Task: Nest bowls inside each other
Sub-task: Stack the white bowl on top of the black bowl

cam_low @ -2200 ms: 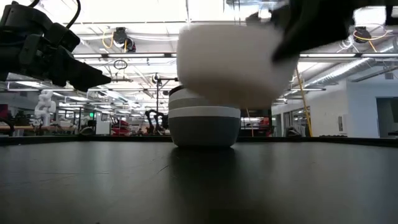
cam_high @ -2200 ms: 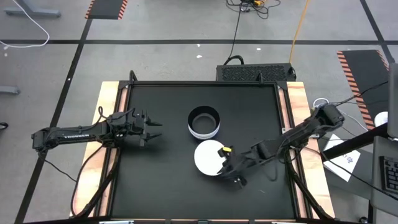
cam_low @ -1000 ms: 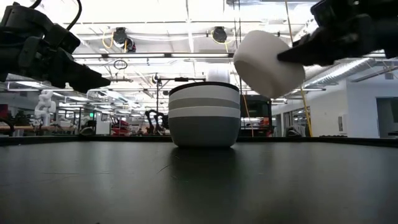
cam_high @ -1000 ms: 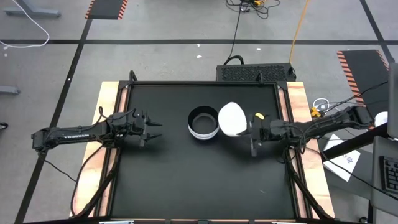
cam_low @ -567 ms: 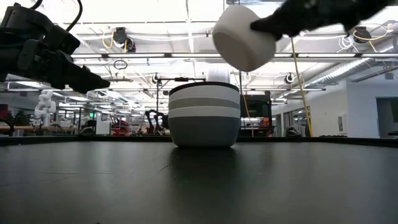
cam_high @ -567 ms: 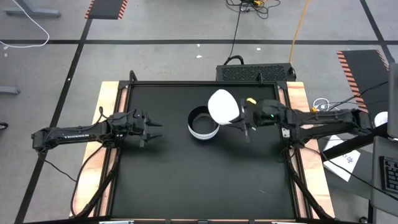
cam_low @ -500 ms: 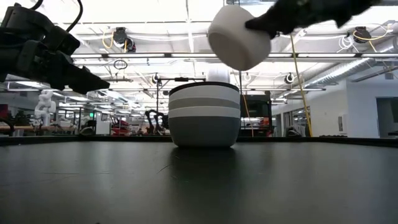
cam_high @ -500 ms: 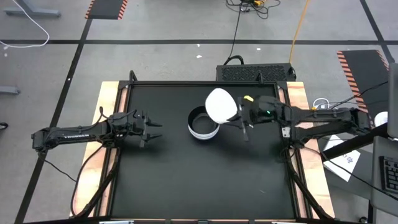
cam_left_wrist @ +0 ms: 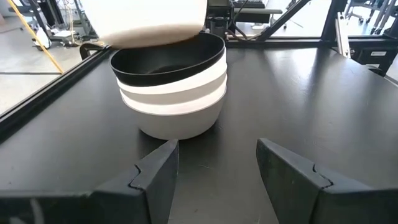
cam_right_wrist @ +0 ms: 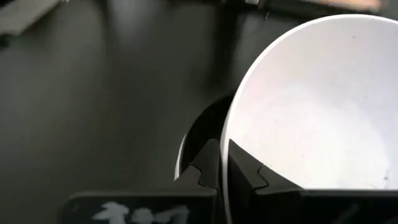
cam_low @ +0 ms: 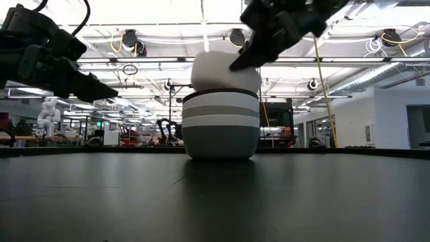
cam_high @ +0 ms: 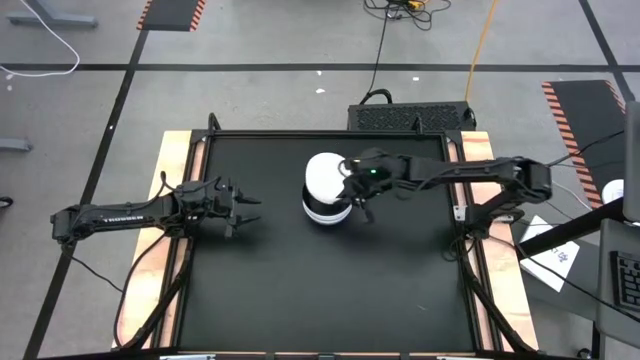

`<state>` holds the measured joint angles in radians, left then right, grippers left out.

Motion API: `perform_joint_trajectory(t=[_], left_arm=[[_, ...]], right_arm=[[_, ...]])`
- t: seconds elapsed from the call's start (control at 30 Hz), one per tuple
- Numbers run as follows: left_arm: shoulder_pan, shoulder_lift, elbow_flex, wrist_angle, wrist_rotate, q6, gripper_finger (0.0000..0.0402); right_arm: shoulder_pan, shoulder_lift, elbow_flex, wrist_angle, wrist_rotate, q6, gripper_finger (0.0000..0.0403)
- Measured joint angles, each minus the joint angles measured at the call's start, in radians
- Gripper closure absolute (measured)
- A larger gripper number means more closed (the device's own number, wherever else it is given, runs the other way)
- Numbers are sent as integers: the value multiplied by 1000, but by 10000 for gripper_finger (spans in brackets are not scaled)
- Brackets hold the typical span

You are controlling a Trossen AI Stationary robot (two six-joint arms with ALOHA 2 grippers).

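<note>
A stack of nested bowls (cam_high: 328, 208) stands mid-table on its grey bottom bowl, with a white band above and a black bowl on top (cam_left_wrist: 168, 62). My right gripper (cam_high: 352, 184) is shut on a white bowl (cam_high: 324, 176) right above the stack. In the low view this bowl (cam_low: 222, 72) has its bottom at the black rim (cam_low: 220, 93); whether they touch, I cannot tell. My left gripper (cam_high: 250, 205) hovers open to the left of the stack, apart from it (cam_left_wrist: 217, 168). My right gripper pinches the white bowl's rim (cam_right_wrist: 225, 146) on the side toward the table's right. One finger (cam_right_wrist: 245, 171) is inside the bowl and one (cam_right_wrist: 205, 165) outside. The fingers slant down from the right and above (cam_low: 250, 54). The bowl sits mouth up, nearly level, over the black bowl.
The black tabletop (cam_high: 300, 290) is bare around the stack. Raised frame rails run along its left (cam_high: 190, 230) and right (cam_high: 460, 230) sides. A dark box (cam_high: 410, 117) sits behind the far edge.
My right gripper has carried the white bowl from in front of the stack, round its right side, up and toward the table's left, then down onto the stack's top. The bowl was tipped on its side and now sits mouth up. The left arm has kept still.
</note>
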<state>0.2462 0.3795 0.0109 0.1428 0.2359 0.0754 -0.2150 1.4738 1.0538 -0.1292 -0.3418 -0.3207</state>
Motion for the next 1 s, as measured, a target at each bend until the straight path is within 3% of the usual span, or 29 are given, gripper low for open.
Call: perform_joint_trajectory(t=[0.13, 0.3, 0.6, 1.0], left_arm=[[0, 0, 0, -13, 0, 3, 183], [0, 0, 0, -18, 0, 3, 183], [0, 0, 0, -20, 0, 18, 183], [0, 0, 0, -20, 0, -7, 183]], right_arm=[[0, 93, 87, -124, 6, -49, 403], [15, 165, 171, -299, 90, -89, 403], [58, 161, 193, -432, 112, -76, 403], [84, 154, 190, -374, 113, -11, 403]])
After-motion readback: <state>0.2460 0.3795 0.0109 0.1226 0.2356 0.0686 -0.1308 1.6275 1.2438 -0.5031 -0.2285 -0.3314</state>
